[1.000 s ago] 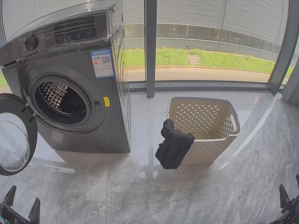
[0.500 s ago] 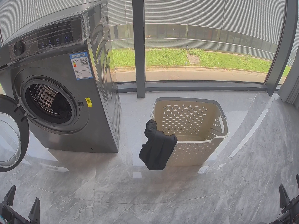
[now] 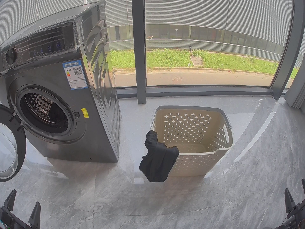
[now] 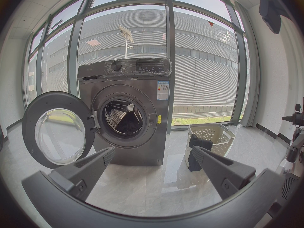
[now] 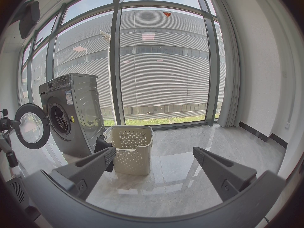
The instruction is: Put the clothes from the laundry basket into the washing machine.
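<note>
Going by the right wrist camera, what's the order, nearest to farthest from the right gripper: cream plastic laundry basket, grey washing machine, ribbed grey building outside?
1. Cream plastic laundry basket, standing just ahead of the right gripper.
2. Grey washing machine, beyond the basket, toward the robot's left.
3. Ribbed grey building, outdoors, farthest by a wide margin.

Seeing dark metallic grey on the washing machine [image 3: 98, 89], with a black control panel [image 3: 41, 46]. Finding a blue-and-white label [image 3: 75, 74] and a small yellow sticker [image 3: 84, 113] on its front. Noticing silver metal with a dotted pattern in the drum [image 3: 38, 104]. Observing a black ring around clear glass on the door [image 3: 9, 147]. Finding cream on the laundry basket [image 3: 187, 124], pierced with rows of star shapes. Seeing plain black on the garment [image 3: 157, 159]. Meeting light grey marble with fine veins on the floor [image 3: 190, 201].
</note>
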Tool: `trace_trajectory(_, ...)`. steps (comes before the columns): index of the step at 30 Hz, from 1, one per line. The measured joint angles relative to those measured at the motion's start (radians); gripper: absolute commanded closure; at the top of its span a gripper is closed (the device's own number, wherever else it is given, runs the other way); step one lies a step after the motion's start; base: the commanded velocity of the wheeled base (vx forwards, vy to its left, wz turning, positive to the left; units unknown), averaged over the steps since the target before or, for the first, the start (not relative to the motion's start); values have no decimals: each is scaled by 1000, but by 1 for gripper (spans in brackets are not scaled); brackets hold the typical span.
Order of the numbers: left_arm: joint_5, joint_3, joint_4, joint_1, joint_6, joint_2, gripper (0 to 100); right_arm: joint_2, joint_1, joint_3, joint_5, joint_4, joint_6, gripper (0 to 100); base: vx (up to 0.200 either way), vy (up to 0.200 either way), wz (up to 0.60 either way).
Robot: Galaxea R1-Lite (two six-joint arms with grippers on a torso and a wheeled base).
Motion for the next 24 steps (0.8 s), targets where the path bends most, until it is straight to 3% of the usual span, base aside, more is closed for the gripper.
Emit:
trace_trajectory(5, 0, 0, 0, 1, 4, 0, 0, 1, -1, -14, 4, -5, -5, 0, 0, 0, 0)
trace_trajectory(9, 0, 0, 1, 1, 7, 1, 0, 29, 2, -114, 31, 12, -6, 0, 0, 100, 0)
trace_trajectory(14, 0, 0, 1, 1, 6, 1, 0, 141, 11, -257, 148, 38, 5, 0, 0, 200, 0)
trace_trajectory(19, 0, 0, 1, 2, 5, 1, 0, 324, 20, -300, 336, 47, 34, 0, 0, 120, 0)
trace_trajectory(21, 1, 0, 1, 2, 5, 1, 0, 396, 22, -304, 386, 37, 39, 0, 0, 0, 0)
trace_trajectory(24, 1, 0, 1, 2, 6, 1, 0, 513, 29, -306, 424, -3, 41, 0, 0, 0, 0)
